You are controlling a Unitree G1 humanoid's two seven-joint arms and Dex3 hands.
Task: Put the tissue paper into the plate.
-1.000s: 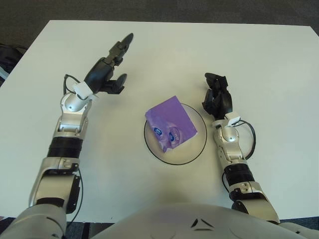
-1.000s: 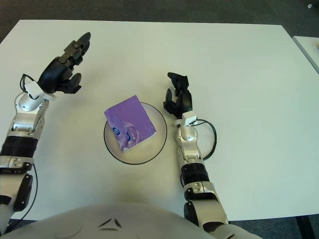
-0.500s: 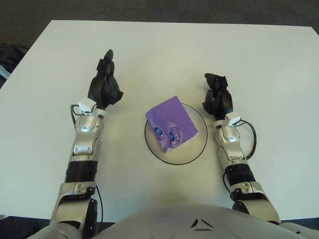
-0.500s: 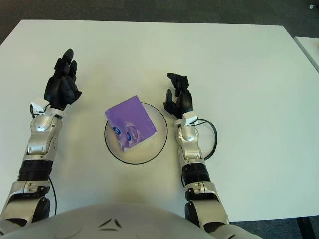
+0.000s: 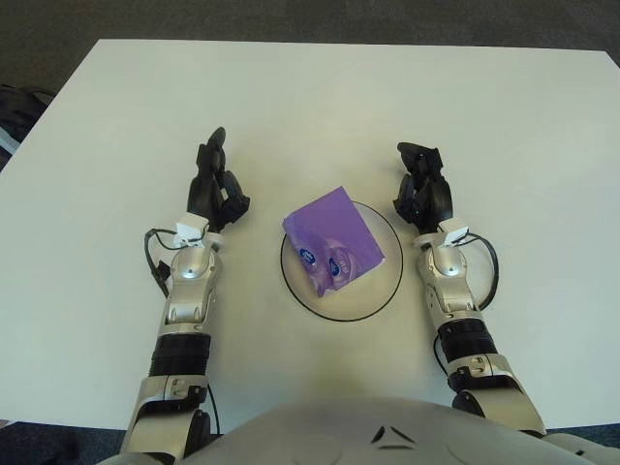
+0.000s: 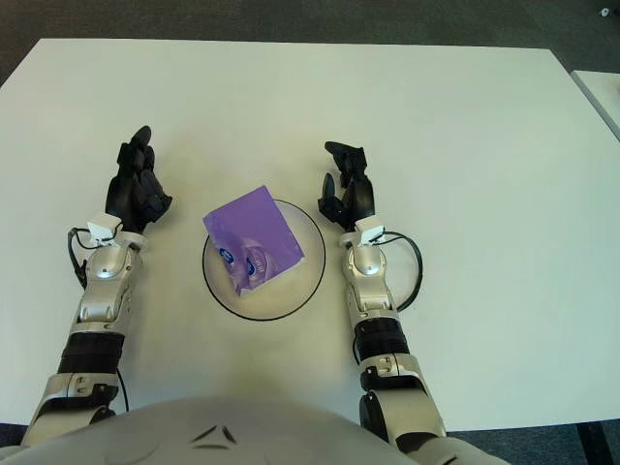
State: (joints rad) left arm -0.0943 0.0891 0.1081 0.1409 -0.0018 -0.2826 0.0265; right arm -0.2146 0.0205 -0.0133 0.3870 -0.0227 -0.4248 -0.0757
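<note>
Purple tissue pack [image 5: 332, 241] lies inside the clear plate [image 5: 387, 281] at the middle of the white bench [image 5: 320, 97]. Left robot hand [image 5: 215, 189] shows just left of the plate, fingers loosely extended, holding nothing. Right robot hand [image 5: 422, 189] shows just right of it, fingers relaxed, empty.

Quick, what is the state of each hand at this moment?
Left hand: open, holds nothing, left of the plate.
Right hand: open, holds nothing, right of the plate.
</note>
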